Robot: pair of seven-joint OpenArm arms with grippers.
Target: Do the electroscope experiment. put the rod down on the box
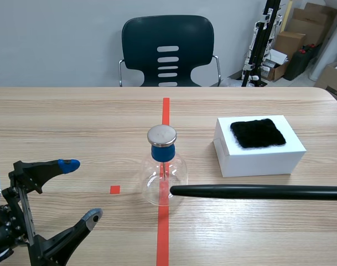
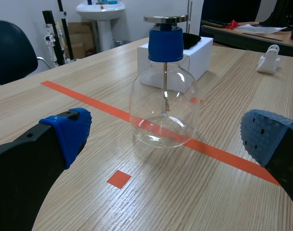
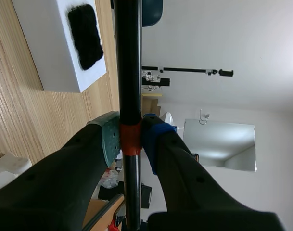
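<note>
A black rod (image 1: 257, 192) runs level across the scene view from the right edge, its tip just in front of the electroscope (image 1: 164, 169), a clear glass flask with a blue stopper and a metal disc on top. My right gripper (image 3: 131, 137) is shut on the rod (image 3: 127, 62) at an orange-red band; the gripper itself is outside the scene view. The white box (image 1: 258, 146) with a black fur patch (image 1: 257, 133) on it stands behind the rod, right of the flask. My left gripper (image 1: 82, 191) stands open at the near left, with the flask (image 2: 164, 108) ahead of it.
An orange-red tape line (image 1: 164, 221) runs under the flask, and a small tape square (image 1: 115, 189) lies left of it. A dark chair (image 1: 167, 51) stands beyond the table's far edge. Cardboard boxes (image 1: 301, 33) are stacked at the back right.
</note>
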